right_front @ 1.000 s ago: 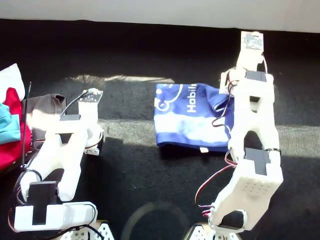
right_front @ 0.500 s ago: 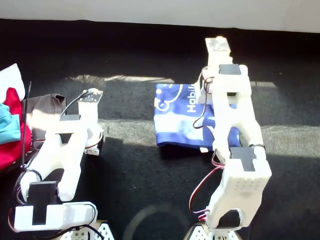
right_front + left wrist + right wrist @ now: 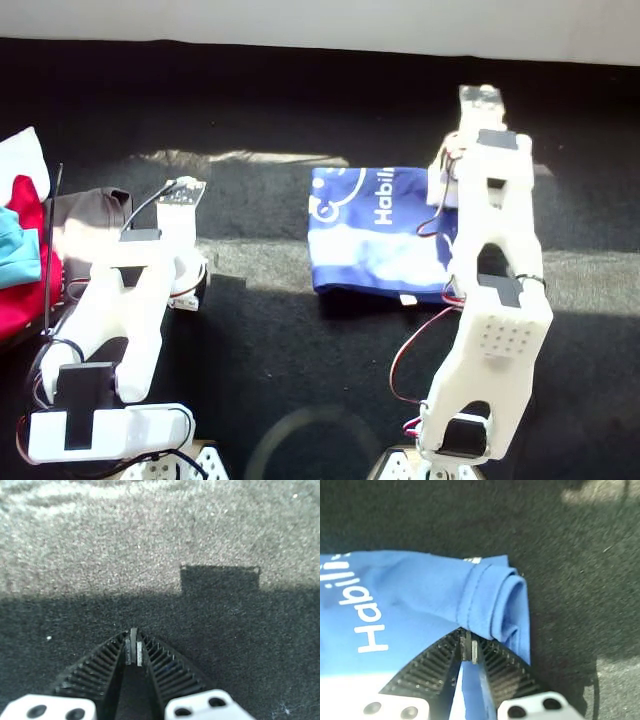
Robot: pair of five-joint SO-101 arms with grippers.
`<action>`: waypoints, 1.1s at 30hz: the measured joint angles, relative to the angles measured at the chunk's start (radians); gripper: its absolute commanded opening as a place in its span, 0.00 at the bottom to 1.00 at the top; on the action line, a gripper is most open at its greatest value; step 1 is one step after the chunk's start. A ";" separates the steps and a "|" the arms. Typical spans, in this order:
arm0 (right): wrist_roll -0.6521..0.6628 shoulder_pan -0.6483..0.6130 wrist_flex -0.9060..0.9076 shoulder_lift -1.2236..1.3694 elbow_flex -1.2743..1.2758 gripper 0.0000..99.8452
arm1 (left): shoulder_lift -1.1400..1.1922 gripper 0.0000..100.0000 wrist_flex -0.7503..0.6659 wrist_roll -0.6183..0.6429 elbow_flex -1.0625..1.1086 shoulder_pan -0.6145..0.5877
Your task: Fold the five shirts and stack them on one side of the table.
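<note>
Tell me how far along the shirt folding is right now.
Early, it seems. Done: the blue shirt lies roughly folded mid-table, one edge bunched. In hand: nothing that I can see; the right hand is shut over that bunched edge, the left hand shut over bare table. Left: a heap of shirts at the table's edge looks unfolded, and stacking is not yet done.

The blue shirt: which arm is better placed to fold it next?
The right arm: its shut jaws hang directly over the rolled edge of the blue shirt. The left arm stands apart, shut jaws over bare black table.
</note>
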 measured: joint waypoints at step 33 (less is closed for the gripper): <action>0.000 0.051 0.488 0.180 -0.523 0.01 | 0.000 0.01 0.000 0.000 0.000 0.000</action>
